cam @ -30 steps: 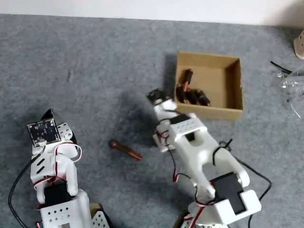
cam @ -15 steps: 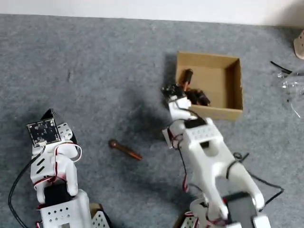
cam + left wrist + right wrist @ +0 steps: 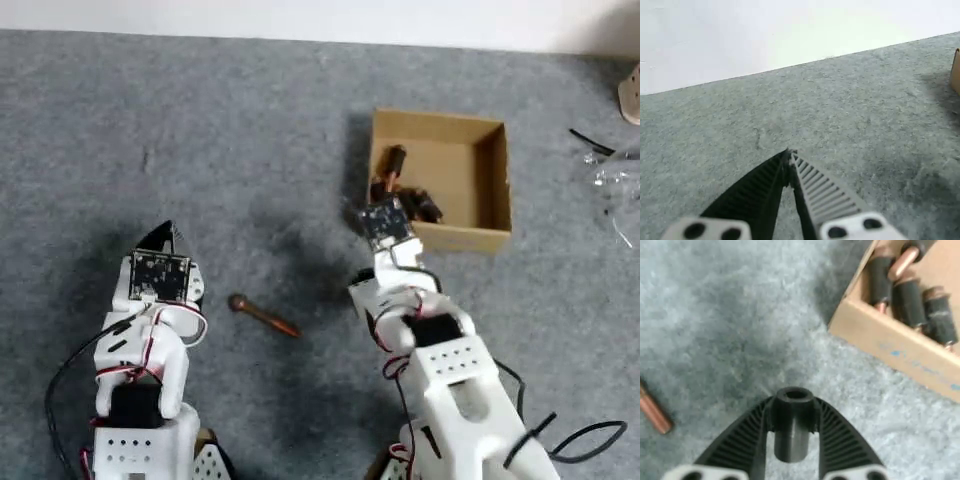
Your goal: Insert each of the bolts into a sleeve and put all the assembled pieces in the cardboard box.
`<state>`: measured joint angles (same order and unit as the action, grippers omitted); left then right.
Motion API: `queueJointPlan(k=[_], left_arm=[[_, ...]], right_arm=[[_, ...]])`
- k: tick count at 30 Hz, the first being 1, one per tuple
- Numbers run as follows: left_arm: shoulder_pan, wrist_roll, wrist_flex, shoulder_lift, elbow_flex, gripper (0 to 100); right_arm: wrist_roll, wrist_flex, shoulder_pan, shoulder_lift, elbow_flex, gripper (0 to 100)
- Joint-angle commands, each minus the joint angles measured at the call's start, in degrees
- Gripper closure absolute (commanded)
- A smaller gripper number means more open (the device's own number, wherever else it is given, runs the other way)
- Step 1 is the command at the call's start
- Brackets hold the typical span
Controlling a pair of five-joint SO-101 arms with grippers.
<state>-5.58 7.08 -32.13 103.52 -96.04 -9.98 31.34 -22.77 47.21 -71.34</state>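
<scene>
Bolt, copper-coloured, is lying loose on the grey surface betw. the two arms, head end to the left. Left of it the L arm is sitting at the near side. In its wrist view the left jaws are pressing tip to tip w/ nothing betw. them, hanging over bare surface. Right of the bolt, the R arm is stretching twd the cardboard box, w/ its wrist board just beside the box's near-left corner. In the R wrist view the right jaws are clamping a black sleeve, its open end facing out past the tips, above the surface and outside the box. Inside the box several assembled pieces are lying along the near wall, w/ one more leaning twd the back. Far right, some thin cables are lying on the surface.
</scene>
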Motion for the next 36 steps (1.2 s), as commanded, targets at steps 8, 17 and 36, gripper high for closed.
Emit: queueJointPlan(k=[8, 17, 36], left_arm=[[7.8, -0.6, -0.6, 0.1, 1.9, 96], [17.2, -6.2, -0.6, -40.0, 18.7, 96], [27.1, -51.9, -26.7, -78.5, 48.4, 96]], right_arm=[[-0.5, -10.1, 0.7, 13.0, -10.6, 99.5], [-0.5, -10.2, 0.7, 18.3, -12.6, 99.5], [-0.5, -10.2, 0.7, 18.3, -12.6, 99.5]])
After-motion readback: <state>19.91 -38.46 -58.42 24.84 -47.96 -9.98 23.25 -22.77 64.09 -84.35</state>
